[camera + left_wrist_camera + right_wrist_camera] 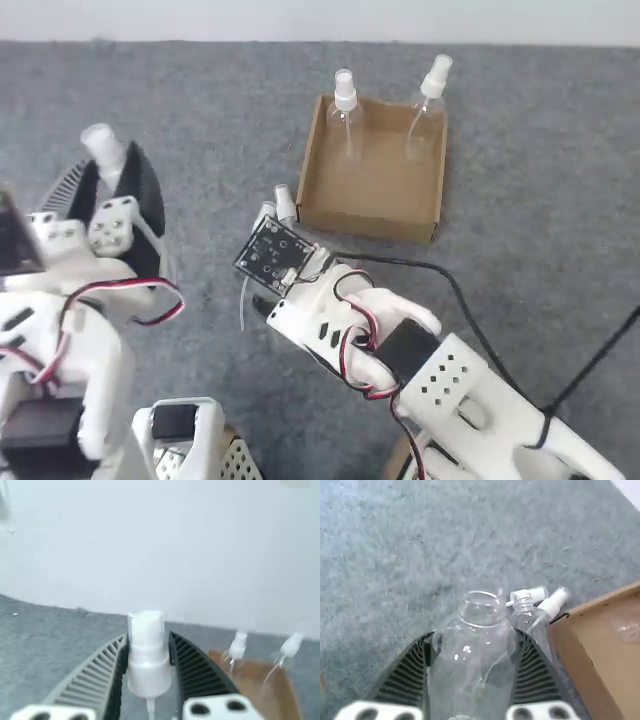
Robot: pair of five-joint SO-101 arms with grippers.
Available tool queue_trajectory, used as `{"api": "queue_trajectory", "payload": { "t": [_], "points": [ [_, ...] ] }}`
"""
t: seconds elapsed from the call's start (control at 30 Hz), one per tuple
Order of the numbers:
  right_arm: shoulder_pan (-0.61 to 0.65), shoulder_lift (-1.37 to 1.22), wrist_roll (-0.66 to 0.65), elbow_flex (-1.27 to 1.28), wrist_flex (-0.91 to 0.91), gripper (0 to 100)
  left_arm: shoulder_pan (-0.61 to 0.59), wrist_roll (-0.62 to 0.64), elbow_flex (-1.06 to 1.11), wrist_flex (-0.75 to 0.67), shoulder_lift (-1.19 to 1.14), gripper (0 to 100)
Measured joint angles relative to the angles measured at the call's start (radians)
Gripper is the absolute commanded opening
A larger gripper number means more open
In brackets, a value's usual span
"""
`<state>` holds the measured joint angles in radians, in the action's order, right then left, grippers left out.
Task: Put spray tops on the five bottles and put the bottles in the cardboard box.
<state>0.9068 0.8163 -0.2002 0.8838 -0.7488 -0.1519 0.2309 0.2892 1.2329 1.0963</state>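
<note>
My left gripper (pixel 110 165) is shut on a white spray top (pixel 100 143), held upright above the carpet at the left; its nozzle stands between the black jaws (pixel 147 650). My right gripper (pixel 475 642) is shut on a clear bottle (pixel 477 645) with an open, uncapped neck, close to the front left corner of the cardboard box (pixel 365 225). Two bottles with spray tops (pixel 346 110) (pixel 430 95) stand at the box's far wall. Another clear bottle (pixel 532 617) with white spray tops (pixel 530 594) beside it lies against the box corner.
Grey carpet covers the table. The box (pixel 605 645) stands just beyond the right gripper, its near half bare. A black cable (pixel 470 310) runs along the right arm. Open carpet lies between the two arms and left of the box.
</note>
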Motion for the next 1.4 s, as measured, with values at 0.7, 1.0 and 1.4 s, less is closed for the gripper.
{"api": "queue_trajectory", "payload": {
  "t": [0.7, 1.0, 1.4],
  "points": [
    [0.072, 0.212, 0.046, 0.301, 0.390, 0.6, 0.227, 0.112, 0.049, -0.144, 0.000, 1],
    [0.072, 0.212, 0.092, 0.301, 0.390, 0.6, 0.230, 0.112, 0.072, -0.095, -0.005, 1],
    [0.072, 0.212, 0.092, 0.301, 0.388, 0.6, 0.235, 0.032, 0.252, -0.095, -0.008, 1]
  ]
}}
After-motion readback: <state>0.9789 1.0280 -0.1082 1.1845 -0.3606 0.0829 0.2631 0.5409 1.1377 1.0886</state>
